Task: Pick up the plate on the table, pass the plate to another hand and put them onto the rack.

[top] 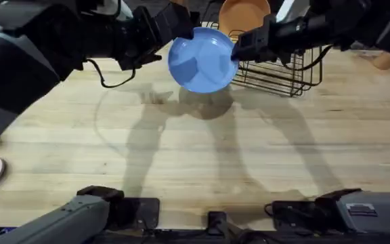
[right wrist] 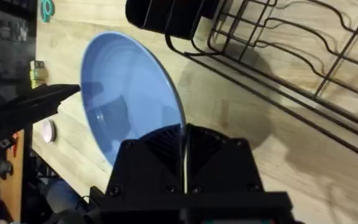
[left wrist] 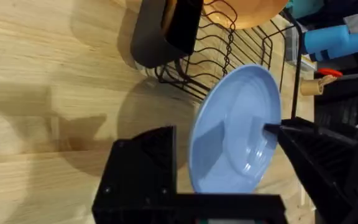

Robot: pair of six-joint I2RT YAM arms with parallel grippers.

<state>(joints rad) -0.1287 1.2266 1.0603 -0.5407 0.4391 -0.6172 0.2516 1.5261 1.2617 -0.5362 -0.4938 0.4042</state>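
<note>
Plate point(top: 202, 62) held airborne beside rack point(top: 279, 71): your right gripper clamps the rim, left gripper point(top: 172, 27) open around the plate, mid-handover.

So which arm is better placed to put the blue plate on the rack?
The right. Only the right gripper grips the plate, and it is on the side next to the rack.
</note>
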